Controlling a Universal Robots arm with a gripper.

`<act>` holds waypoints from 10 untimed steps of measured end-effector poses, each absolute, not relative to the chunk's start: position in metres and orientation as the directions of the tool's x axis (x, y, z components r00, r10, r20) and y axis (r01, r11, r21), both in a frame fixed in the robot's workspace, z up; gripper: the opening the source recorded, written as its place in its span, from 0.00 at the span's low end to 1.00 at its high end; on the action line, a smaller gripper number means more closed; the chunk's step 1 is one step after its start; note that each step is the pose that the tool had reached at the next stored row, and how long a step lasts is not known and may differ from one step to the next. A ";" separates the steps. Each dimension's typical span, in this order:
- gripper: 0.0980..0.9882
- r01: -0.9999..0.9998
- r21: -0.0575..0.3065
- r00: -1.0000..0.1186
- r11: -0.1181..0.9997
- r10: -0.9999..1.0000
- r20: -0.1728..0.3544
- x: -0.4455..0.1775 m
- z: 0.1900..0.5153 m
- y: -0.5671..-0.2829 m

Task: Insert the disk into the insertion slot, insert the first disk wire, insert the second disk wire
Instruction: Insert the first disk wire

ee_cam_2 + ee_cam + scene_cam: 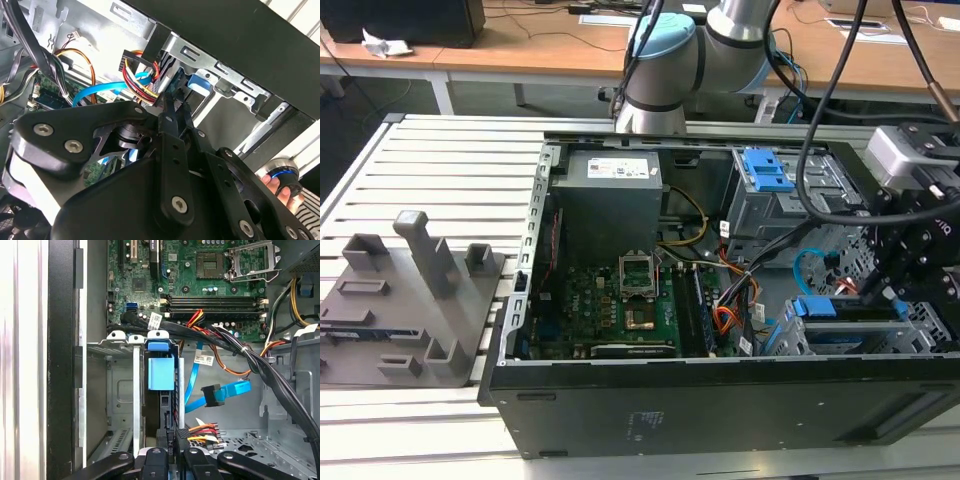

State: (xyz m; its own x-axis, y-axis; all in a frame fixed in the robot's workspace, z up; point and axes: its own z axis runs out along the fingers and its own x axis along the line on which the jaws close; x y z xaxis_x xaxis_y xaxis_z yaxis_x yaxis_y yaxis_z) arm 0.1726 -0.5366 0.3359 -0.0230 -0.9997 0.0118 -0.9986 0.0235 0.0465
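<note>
The disk (161,374) stands seated in the slot (119,390) with its rear exposed, which is why the gripper (175,442), apparently pinched on the first wire (204,430), sits there, while the blue wire (227,391) hangs unplugged nearby.

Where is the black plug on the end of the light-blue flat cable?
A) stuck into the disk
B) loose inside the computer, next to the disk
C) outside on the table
B: in the first wrist view the black plug of the second disk wire sits apart from the disk, plugged into nothing.
</note>
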 end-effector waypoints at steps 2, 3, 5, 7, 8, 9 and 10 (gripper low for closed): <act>0.10 -0.999 0.047 -0.023 0.023 -1.000 0.012 0.173 0.336 -0.537; 0.10 -0.999 0.047 -0.023 0.024 -1.000 0.012 0.173 0.335 -0.537; 0.10 -0.999 0.047 -0.023 0.024 -1.000 0.012 0.173 0.334 -0.537; 0.10 -0.999 0.047 -0.023 0.024 -1.000 0.012 0.173 0.333 -0.537; 0.10 -0.999 0.047 -0.023 0.024 -1.000 0.012 0.173 0.333 -0.537; 0.10 -0.999 0.047 -0.023 0.024 -1.000 0.012 0.173 0.333 -0.537; 0.10 -0.999 0.047 -0.023 0.024 -1.000 0.012 0.173 0.333 -0.537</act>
State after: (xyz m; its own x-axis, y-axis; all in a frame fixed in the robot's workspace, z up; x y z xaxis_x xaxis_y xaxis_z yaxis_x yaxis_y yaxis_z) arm 0.1732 -0.5369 0.3326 -0.0230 -0.9997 0.0119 -0.9986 0.0235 0.0466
